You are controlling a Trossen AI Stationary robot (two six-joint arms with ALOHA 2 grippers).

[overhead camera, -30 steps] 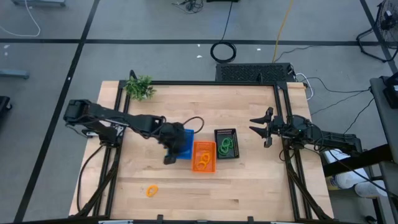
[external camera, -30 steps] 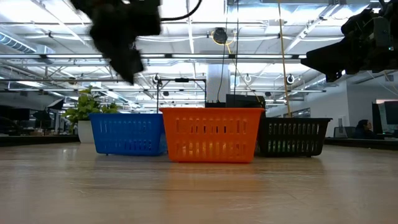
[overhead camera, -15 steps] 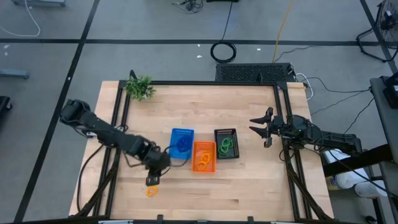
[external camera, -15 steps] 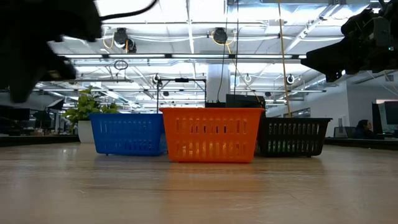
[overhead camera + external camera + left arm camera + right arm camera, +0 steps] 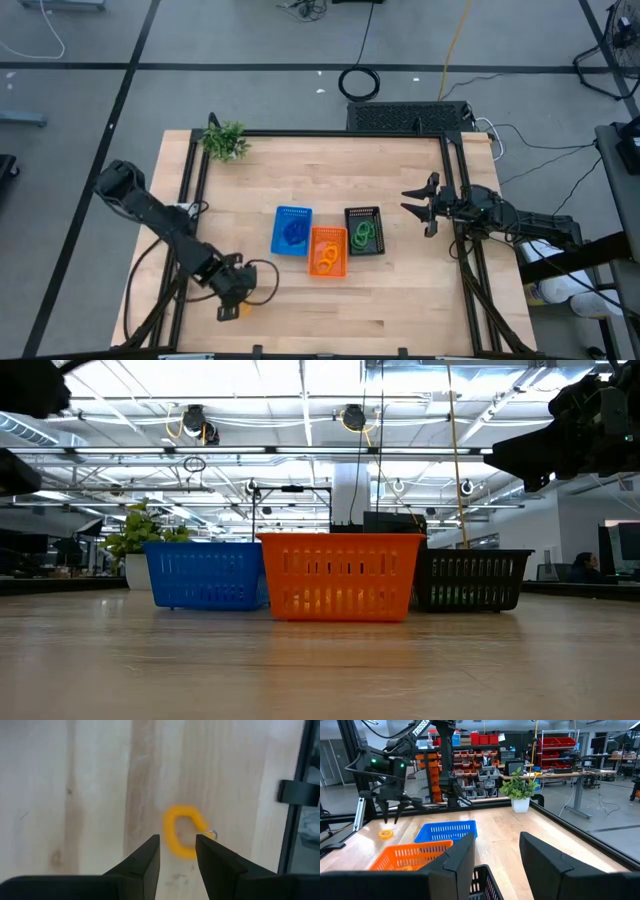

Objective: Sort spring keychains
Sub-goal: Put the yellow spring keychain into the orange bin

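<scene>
One orange spring keychain [image 5: 181,836] lies flat on the wood near the table's near-left corner [image 5: 244,309]. My left gripper [image 5: 177,842] hovers just above it, fingers open and pointing down, one on each side, not touching; the right wrist view shows this gripper [image 5: 390,819] above the keychain [image 5: 385,834]. Other keychains lie in baskets: blue ones [image 5: 292,232] in the blue basket, orange ones [image 5: 325,256] in the orange, green ones [image 5: 365,235] in the black. My right gripper [image 5: 420,206] waits open at the table's right edge.
The blue basket [image 5: 292,214], orange basket [image 5: 328,268] and black basket [image 5: 362,212] stand side by side mid-table. A green plant sprig [image 5: 226,141] sits at the far-left corner. A black frame rail [image 5: 299,795] runs close to the keychain. Bare wood lies around the baskets.
My left gripper has swung from above the blue basket toward the table's near-left corner and come down over the lone orange keychain. In the low view it has passed out of the picture to the left. The right arm and the baskets have stayed put.
</scene>
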